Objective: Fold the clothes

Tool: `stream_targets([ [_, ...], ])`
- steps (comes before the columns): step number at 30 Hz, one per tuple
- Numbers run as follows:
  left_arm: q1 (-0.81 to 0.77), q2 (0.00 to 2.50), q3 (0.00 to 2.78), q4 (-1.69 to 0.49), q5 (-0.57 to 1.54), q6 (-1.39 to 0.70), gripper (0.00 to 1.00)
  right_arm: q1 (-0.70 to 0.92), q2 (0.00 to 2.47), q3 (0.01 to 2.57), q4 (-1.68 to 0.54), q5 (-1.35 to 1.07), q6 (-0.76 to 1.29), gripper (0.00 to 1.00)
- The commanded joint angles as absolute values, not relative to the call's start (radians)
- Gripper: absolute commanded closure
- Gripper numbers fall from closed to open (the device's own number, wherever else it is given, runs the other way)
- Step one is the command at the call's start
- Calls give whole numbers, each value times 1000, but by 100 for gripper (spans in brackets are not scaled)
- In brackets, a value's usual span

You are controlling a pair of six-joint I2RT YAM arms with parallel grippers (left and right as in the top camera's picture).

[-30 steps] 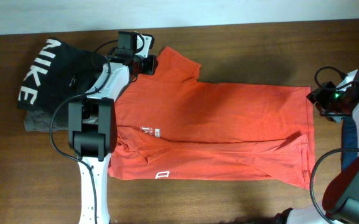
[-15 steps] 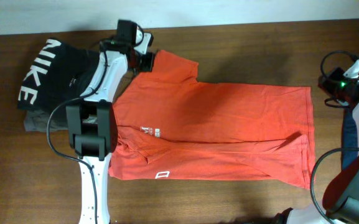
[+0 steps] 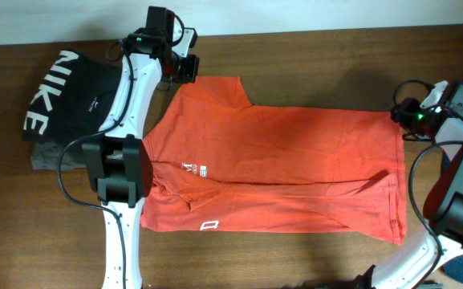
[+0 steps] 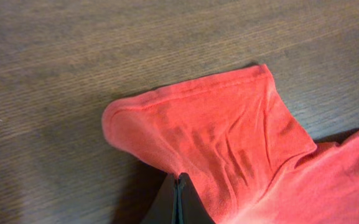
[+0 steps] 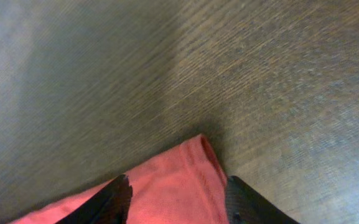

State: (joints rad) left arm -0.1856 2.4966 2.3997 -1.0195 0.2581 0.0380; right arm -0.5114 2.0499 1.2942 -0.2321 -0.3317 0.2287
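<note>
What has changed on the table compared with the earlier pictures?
The left gripper closed on the sleeve of the T-shirt and drew it a little toward the black garment. The right gripper backed off, then returned to the hem corner, jaws open around it. The T-shirt's body, the black garment and the grey garment stayed put.

I'm seeing my left arm (image 3: 131, 84) showing white link shells between black joint housings, a black cable (image 3: 65, 172) looping beside it. My right arm (image 3: 460, 132) is wearing the same white and black, a green light (image 3: 418, 115) glowing on it. The left gripper (image 4: 178, 182) and right gripper (image 5: 179, 180) are showing black fingers.
</note>
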Motion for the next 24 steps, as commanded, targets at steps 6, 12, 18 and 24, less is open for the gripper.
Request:
stream_targets([
  [6, -203, 2496, 2417, -1055, 273, 43, 100, -502, 2105, 1304, -164, -305, 191, 46],
  [12, -203, 2496, 2418, -1086, 272, 43, 100, -496, 2139, 1304, -139, -299, 191, 55],
  [18, -196, 2496, 2418, -1110, 265, 51, 100, -496, 2139, 1304, -136, -305, 183, 78],
  [24, -183, 2491, 2420, -1161, 264, 70, 100, -505, 2115, 1305, -175, -394, 184, 96],
])
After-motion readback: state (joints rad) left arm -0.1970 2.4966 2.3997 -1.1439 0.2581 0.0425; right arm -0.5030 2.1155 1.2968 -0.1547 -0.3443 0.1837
